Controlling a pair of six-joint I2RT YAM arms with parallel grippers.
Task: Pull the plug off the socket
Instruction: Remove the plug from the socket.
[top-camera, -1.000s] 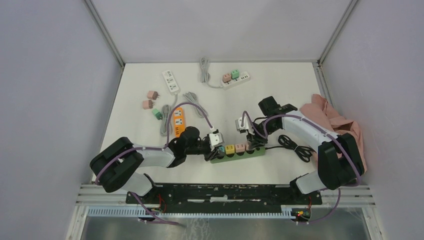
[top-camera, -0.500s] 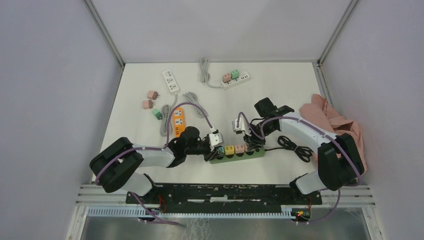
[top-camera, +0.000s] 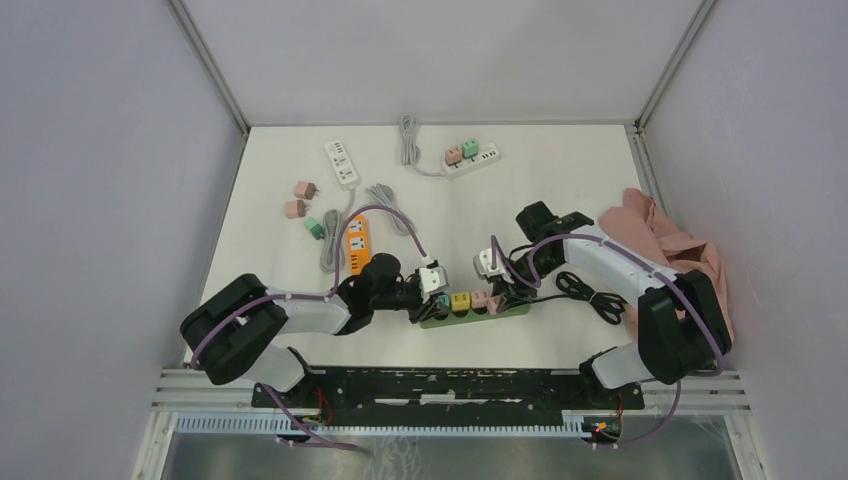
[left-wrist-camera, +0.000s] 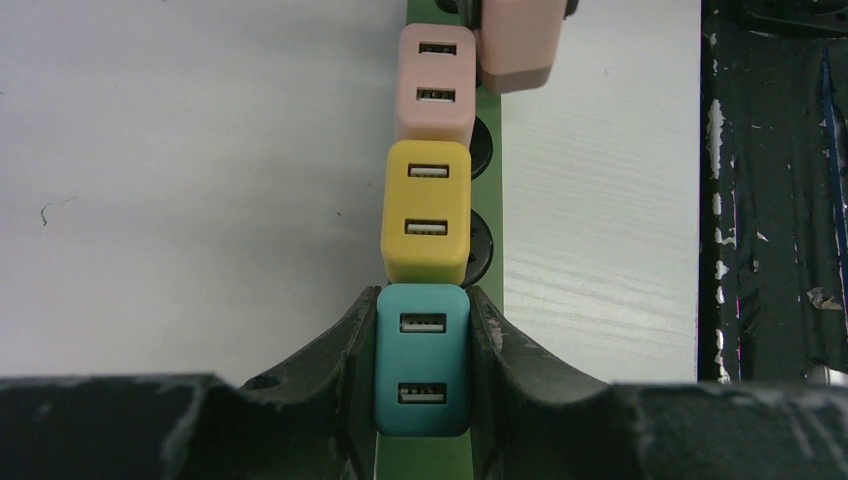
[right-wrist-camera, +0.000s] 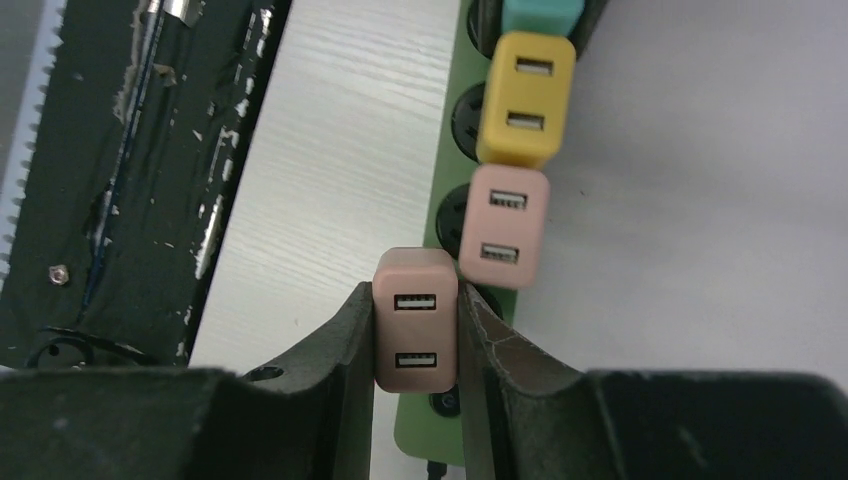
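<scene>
A green power strip lies near the front edge with teal, yellow and pink plugs in a row. My left gripper is shut on the teal plug, which sits on the strip. Beyond it come the yellow plug and the pink plug. My right gripper is shut on a second pink plug. This plug is out of line with the row, over the near edge of the strip, beside the seated pink plug.
An orange strip, a white strip and another white strip with plugs lie further back. Loose plugs sit at the left. A pink cloth and a black cable are at the right, and a black rail runs along the front.
My right gripper, still shut, has moved toward the green strip's right half. The left gripper has stayed on the teal plug.
</scene>
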